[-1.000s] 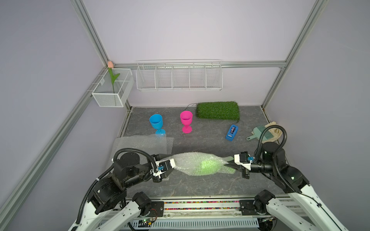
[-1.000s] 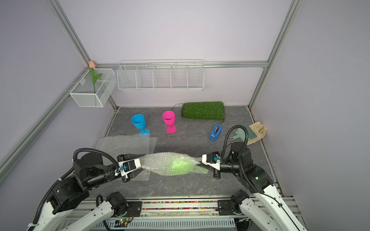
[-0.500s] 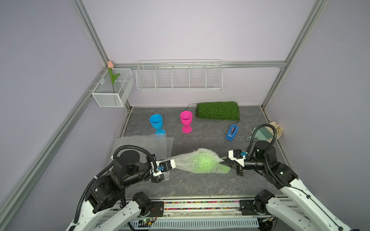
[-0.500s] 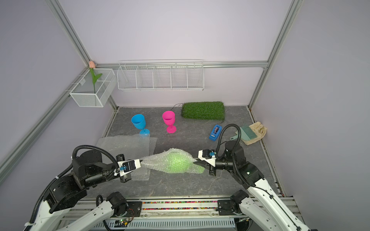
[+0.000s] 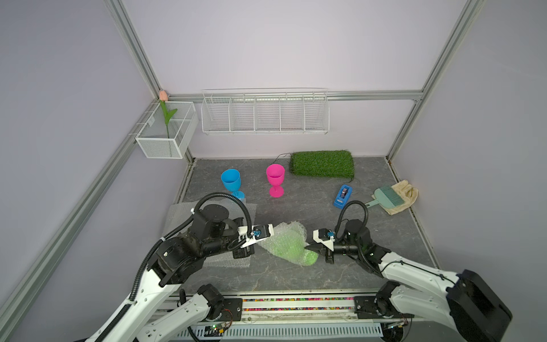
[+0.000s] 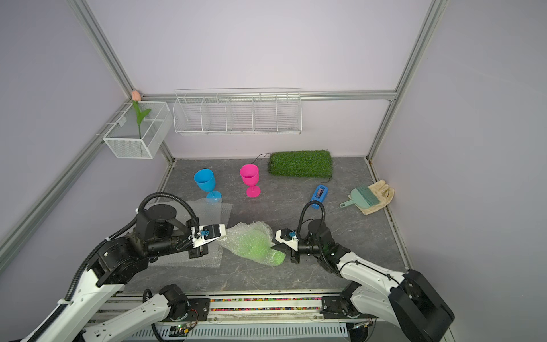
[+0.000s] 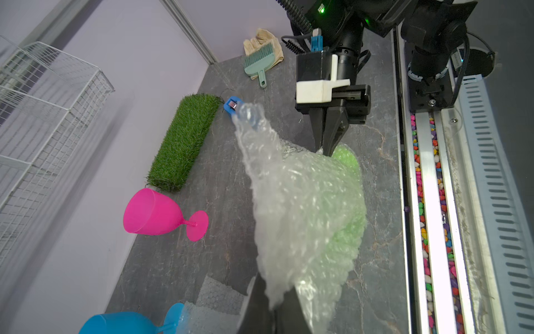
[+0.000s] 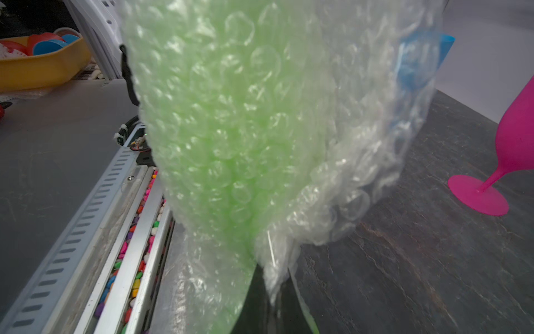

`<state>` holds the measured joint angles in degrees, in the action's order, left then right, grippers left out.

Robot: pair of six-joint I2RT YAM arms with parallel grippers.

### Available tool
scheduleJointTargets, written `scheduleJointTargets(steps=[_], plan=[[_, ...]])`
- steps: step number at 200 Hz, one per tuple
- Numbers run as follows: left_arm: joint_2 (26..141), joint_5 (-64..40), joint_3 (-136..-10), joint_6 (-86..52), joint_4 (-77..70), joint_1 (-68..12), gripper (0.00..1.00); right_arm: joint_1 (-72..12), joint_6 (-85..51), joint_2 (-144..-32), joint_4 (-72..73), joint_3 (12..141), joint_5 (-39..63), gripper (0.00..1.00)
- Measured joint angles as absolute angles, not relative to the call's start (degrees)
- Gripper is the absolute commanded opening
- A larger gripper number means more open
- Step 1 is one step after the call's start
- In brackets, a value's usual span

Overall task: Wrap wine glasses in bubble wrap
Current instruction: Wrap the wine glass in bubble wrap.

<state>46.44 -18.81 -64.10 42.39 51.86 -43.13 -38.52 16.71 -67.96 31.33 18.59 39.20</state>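
Bundled in bubble wrap (image 5: 291, 232): lime green goblet (image 5: 293, 248), gripped at both ends.
Well in front of grass mat (image 5: 322, 163), tilted; left gripper (image 7: 273, 303) clamped shut on one wrap end; right gripper (image 7: 325, 150) clamped shut on wrap by the foot; pink goblet (image 5: 275, 177) beside mat, blue goblet (image 5: 231, 181) beyond it, upright.

We see the green goblet (image 5: 293, 250) near 6 o'clock only as a tint through the wrap (image 5: 285, 234); its stem and foot are unreadable. The wrist frames cut off the blue goblet (image 7: 127, 322) at 10 o'clock and the pink goblet (image 8: 517, 136) at 11 o'clock.
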Motion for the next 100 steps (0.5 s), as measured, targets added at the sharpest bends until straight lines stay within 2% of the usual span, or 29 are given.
scheduleJointTargets(steps=[64,100], plan=[[54.76,-19.62,-65.45,41.19,52.75,-43.13,0.00,-38.65,12.05,-99.77,71.57,16.34,38.70,0.07],[57.65,-19.33,-67.16,39.24,53.01,-44.71,0.00,-38.85,11.81,-105.49,80.44,16.25,37.87,0.07]])
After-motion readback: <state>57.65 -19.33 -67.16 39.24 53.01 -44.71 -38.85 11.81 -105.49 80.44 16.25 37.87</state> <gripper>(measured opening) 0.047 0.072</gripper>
